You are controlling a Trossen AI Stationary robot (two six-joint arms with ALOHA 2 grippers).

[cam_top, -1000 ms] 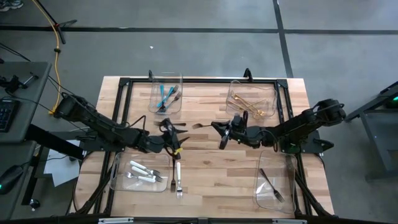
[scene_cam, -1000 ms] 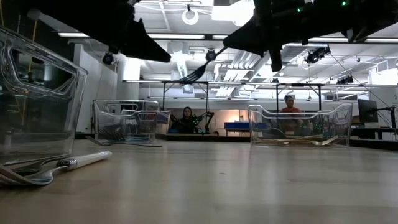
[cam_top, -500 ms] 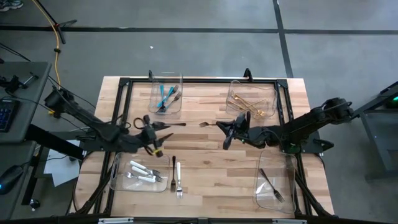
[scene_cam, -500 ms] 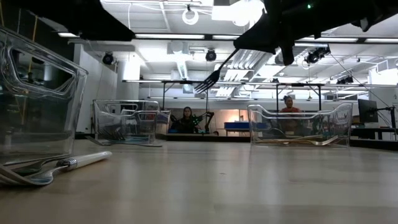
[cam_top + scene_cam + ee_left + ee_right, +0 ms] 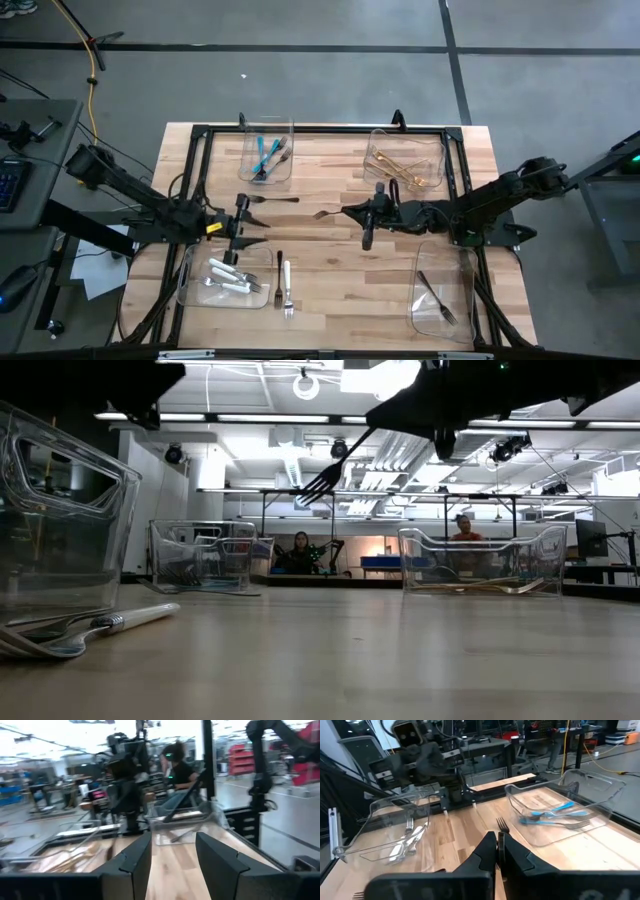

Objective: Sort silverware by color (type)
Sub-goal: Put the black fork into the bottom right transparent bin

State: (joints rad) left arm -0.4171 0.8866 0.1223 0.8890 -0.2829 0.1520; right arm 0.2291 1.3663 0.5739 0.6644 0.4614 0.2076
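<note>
My right gripper (image 5: 348,212) hovers over the table's middle, shut on a dark fork (image 5: 324,213) whose tines (image 5: 502,824) stick out past the fingers toward the left. My left gripper (image 5: 254,213) is open and empty over the left half, its fingers (image 5: 135,862) level and pointing right. A white-handled fork (image 5: 287,283) and a dark fork (image 5: 279,264) lie flat on the wood near the front. Another dark utensil (image 5: 276,199) lies beyond the left gripper. My right gripper pinches the dark fork's handle (image 5: 501,832) between its two shut fingers. The fingers come about level from the table's right and lie along the fork. The fork is lifted clear of the table, and its tine end (image 5: 320,481) slopes down below the gripper.
Four clear bins stand at the corners: teal pieces at far left (image 5: 266,155), gold ones at far right (image 5: 405,166), white-handled ones at near left (image 5: 226,278), a dark fork at near right (image 5: 438,298). A black frame (image 5: 300,130) borders the table. People sit in the room behind.
My left gripper has drawn back toward the table's left edge, away from the forks near the front, and tipped up from slanting down to level. My right gripper has rolled a little, and the held fork's tines have swung slightly toward the near edge.
</note>
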